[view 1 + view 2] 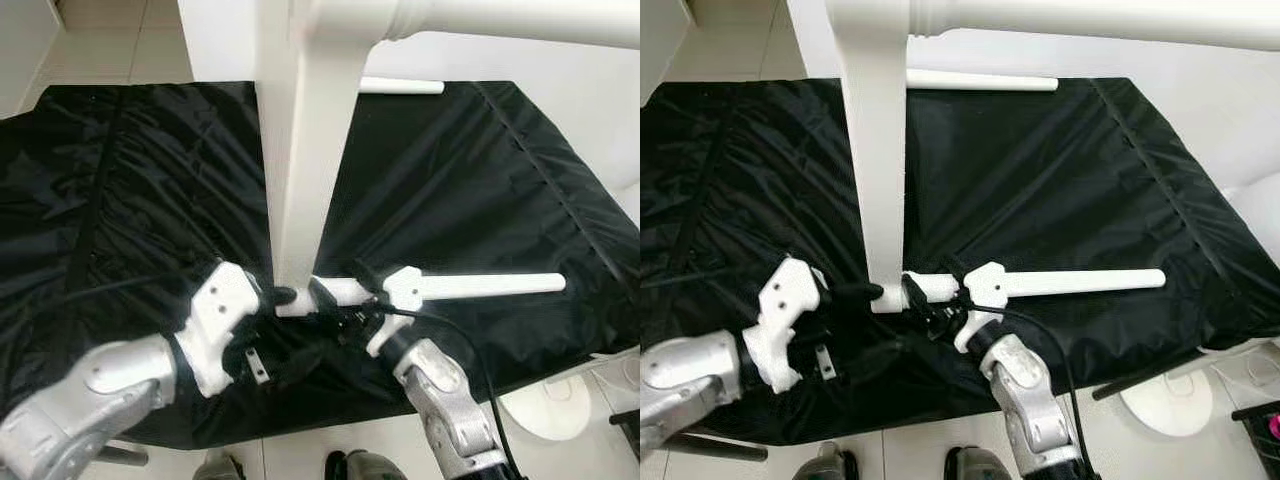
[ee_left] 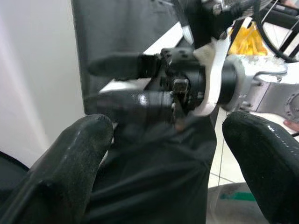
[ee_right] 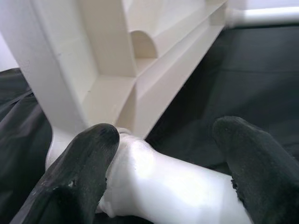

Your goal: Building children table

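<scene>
A white table frame (image 1: 300,180) stands upright on the black-covered surface (image 1: 150,180). One white leg (image 1: 520,15) is fitted near its top. A second white leg (image 1: 490,286) lies level on the cloth with its end against the frame's lower corner. My right gripper (image 1: 342,288) is open around this leg close to that end; in the right wrist view its fingertips (image 3: 88,158) flank the leg (image 3: 159,182) below the frame (image 3: 107,70). My left gripper (image 1: 280,325) is open, one finger touching the frame's foot. Its fingers (image 2: 70,158) face the right gripper (image 2: 140,84).
A third white leg (image 1: 400,86) lies at the far edge of the cloth behind the frame. A round white object (image 1: 545,405) sits on the tiled floor at the right. The surface's near edge runs just below my wrists.
</scene>
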`<state>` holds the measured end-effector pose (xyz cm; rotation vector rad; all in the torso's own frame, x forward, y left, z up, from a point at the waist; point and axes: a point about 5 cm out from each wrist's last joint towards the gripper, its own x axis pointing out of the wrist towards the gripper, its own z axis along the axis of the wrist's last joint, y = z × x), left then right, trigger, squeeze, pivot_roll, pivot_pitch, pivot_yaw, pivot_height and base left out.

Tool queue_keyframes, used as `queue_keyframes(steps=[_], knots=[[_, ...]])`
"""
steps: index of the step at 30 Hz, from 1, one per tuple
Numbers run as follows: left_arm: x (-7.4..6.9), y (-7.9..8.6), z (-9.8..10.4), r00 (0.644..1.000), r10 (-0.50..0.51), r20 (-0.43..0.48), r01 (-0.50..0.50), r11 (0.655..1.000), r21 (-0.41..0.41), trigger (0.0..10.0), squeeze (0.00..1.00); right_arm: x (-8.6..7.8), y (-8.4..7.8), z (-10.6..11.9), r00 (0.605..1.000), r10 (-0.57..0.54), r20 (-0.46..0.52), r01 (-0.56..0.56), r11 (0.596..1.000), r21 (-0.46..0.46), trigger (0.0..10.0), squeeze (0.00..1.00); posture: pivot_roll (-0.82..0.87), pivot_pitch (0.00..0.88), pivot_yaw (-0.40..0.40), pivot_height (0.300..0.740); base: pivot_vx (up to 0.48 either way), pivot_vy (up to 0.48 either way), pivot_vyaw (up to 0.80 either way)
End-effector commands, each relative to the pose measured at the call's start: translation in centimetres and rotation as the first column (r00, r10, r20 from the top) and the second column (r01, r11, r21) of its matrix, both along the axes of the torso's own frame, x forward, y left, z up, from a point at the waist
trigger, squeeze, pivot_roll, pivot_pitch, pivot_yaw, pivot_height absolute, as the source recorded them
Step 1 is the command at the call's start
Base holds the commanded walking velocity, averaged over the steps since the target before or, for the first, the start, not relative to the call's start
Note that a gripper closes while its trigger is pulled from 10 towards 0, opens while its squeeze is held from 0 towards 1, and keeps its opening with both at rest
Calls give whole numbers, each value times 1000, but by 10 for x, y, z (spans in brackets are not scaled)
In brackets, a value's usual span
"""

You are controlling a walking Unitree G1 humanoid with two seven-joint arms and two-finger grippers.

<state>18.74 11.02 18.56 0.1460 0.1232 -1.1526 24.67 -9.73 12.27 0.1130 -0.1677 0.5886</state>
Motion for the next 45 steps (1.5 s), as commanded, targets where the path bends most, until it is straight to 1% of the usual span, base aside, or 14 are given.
queue_keyframes(steps=[1,5,8,10,11,13,15,19,24,31,35,38,40,45], knots=[[-2,-2,-3,999,-32,15,32,999,23,10000,0,-2,-10,0,999,-42,6,42,999,4,10000,0,10,143,-28,740,0,0,0],[11,0,1,989,115,98,-117,993,11,10000,0,-6,-28,7,994,-103,36,103,995,-1,10000,0,4,146,-24,740,0,0,0],[15,1,2,982,157,108,-159,987,8,10000,0,-5,-32,9,991,-124,43,124,992,-3,10000,0,4,146,-24,740,0,0,0],[29,7,2,941,306,141,-311,950,12,10000,0,-4,-41,13,983,-171,63,172,985,-6,10000,0,0,147,-16,740,0,0,0],[29,7,2,941,306,141,-311,950,12,10000,0,-4,-41,13,983,-171,63,172,985,-6,10000,0,0,147,-16,740,0,0,0],[38,13,1,895,412,169,-421,907,22,10000,0,-3,-48,17,976,-205,71,206,979,1,10000,0,0,147,-16,740,0,0,0],[39,16,1,886,437,158,-445,895,22,10000,0,-3,-50,17,973,-219,74,220,976,1,10000,0,0,149,-18,740,0,0,0],[31,15,4,899,396,187,-408,912,29,10000,0,-2,-52,18,971,-226,80,227,974,-4,10000,0,6,149,-20,740,0,0,0],[9,7,4,967,208,146,-213,977,20,10000,0,1,-48,18,978,-191,80,193,981,-16,10000,0,17,148,-28,740,0,0,0],[-2,1,-1,997,57,55,-57,998,5,10000,0,4,-44,18,984,-164,76,166,986,-15,10000,0,18,142,-35,740,0,0,0],[-5,-3,-2,999,18,30,-17,1000,-16,10000,0,5,-43,19,984,-159,79,161,987,-17,10000,0,18,142,-35,740,0,0,0],[-5,-4,-3,1000,5,29,-4,1000,-12,10000,0,5,-44,19,984,-157,81,159,987,-15,10000,0,14,141,-33,740,0,0,0],[15,-5,-6,993,74,93,-74,997,3,10000,0,5,-43,20,984,-157,86,159,987,-17,10000,0,2,131,-27,740,0,0,0],[30,-4,-5,985,129,116,-131,991,10,10000,0,6,-43,20,982,-165,88,166,986,-13,10000,0,-6,127,-23,740,0,0,0]])
